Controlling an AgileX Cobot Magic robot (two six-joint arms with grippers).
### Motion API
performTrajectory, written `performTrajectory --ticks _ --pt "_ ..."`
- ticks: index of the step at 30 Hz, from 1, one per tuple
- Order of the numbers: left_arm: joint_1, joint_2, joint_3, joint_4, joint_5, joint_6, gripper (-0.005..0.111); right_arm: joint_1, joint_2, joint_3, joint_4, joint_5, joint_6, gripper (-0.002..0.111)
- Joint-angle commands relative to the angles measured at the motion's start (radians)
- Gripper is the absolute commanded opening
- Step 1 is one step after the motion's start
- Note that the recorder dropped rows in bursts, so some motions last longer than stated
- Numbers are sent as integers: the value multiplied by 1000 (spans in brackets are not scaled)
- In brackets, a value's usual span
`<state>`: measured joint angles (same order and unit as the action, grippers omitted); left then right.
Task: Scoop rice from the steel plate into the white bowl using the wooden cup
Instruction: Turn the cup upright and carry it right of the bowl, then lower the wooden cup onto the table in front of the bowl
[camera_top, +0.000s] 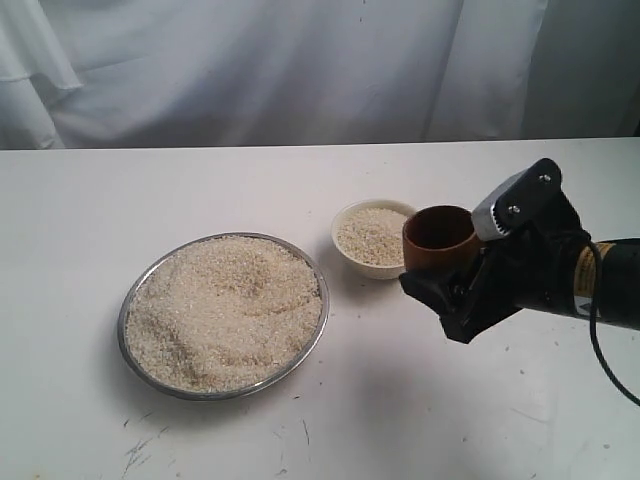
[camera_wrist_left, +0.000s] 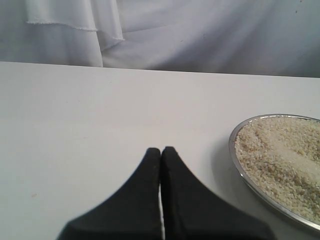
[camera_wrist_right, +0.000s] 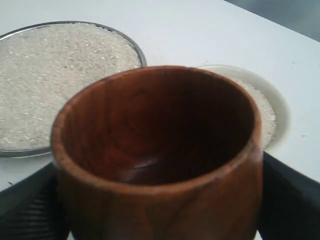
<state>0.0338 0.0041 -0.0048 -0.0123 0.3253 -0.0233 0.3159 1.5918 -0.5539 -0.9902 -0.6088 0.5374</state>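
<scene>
Now | clamped empty wooden cup (camera_top: 437, 237) in right gripper (camera_top: 452, 272), beside white bowl (camera_top: 338, 240) | saw left gripper (camera_wrist_left: 161, 152) closed, empty | likely needed tilted dip into rice (camera_top: 225, 310) on steel plate (camera_top: 121, 322)

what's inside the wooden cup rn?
Looks empty: the wooden cup shows bare dark wood on its inner wall and floor, no grains. Its near rim hides the closest strip of floor, so stray grains there can't be ruled out.
</scene>
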Motion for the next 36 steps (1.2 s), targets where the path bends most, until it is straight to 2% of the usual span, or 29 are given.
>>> performTrajectory --ticks 1,6,14,23,30,34,36 --pt "-3 -4 5 0 -6 0 0 -76 34 -22 -26 -98 -22 0" --pt "-3 -4 5 0 -6 0 0 -106 118 -24 -79 -287 -17 0" --pt "-3 -4 5 0 -6 0 0 -106 252 -43 -125 -394 -38 0" --pt "-3 -4 5 0 -6 0 0 -106 372 -84 -150 -465 -38 0" --pt "-3 -4 5 0 -6 0 0 -106 421 -89 -48 -471 -42 0" --pt "-3 -4 5 0 -6 0 0 -66 445 -144 -144 -467 -46 0" --pt "-3 -4 5 0 -6 0 0 -29 458 -170 -161 -398 -56 0"
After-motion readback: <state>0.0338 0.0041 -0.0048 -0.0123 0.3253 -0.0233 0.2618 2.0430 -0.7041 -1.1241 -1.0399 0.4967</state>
